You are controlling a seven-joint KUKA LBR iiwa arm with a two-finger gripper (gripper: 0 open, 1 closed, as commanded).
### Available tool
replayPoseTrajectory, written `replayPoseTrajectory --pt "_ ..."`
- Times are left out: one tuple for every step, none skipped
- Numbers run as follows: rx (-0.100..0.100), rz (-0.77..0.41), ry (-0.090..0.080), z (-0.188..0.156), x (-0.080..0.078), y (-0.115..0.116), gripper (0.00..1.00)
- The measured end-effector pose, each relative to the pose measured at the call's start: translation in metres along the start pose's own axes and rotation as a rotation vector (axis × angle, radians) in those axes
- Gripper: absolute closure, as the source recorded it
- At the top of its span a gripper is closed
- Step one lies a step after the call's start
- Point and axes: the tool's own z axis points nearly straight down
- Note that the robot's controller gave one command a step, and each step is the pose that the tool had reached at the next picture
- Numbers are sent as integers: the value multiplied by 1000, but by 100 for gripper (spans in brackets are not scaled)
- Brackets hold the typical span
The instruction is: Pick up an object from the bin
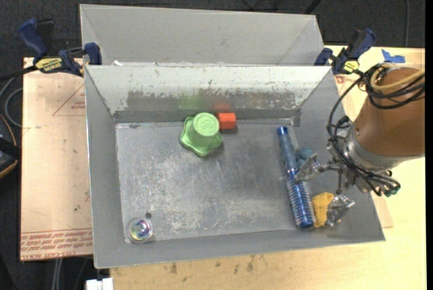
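Pincer [325, 184] hangs released, tips spread, over the near right corner of the bin [203, 201]. Small yellow object [322, 201] lies just under its nearer tip, right beside the bristled end of a blue brush [295, 180].

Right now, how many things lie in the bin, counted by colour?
Green: 1, the cup-like piece
Orange: 1, the small block
Blue: 2, the long brush and the small rounded piece
Yellow: 1, the small piece
Clear and shiny: 1, the small round thing
Total: 6
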Motion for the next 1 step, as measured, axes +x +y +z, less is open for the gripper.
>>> replayPoseTrajectory --pt "4 -50 -14 93 -9 -16 0"
